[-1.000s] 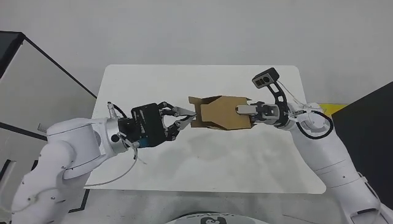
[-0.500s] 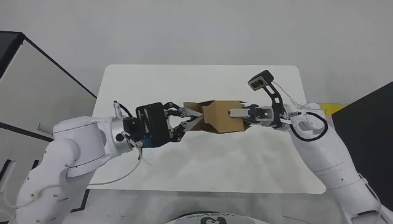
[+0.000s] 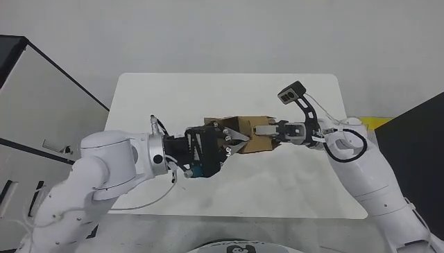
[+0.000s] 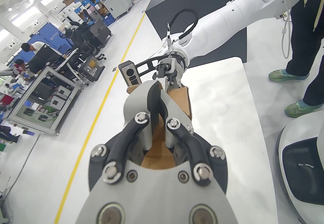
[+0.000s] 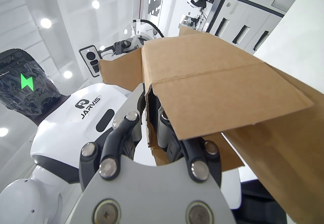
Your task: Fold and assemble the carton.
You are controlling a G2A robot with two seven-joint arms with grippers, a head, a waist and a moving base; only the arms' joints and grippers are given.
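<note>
The carton (image 3: pixel 246 125) sits over the middle of the table (image 3: pixel 291 93), held by the right gripper (image 3: pixel 262 129) at its right end, the left gripper's shut fingers reaching in at its left end

both arms stretch inward and meet in front of the body, wrists nearly in line. the left gripper (image 3: pixel 234 141) points toward the right arm, its fingers (image 4: pixel 138 102) shut and reaching in at the open left end of the carton (image 3: pixel 244 124). the right gripper (image 3: pixel 268 129) faces it, its fingers (image 5: pixel 131 104) clamped on the carton's opposite end.
</note>
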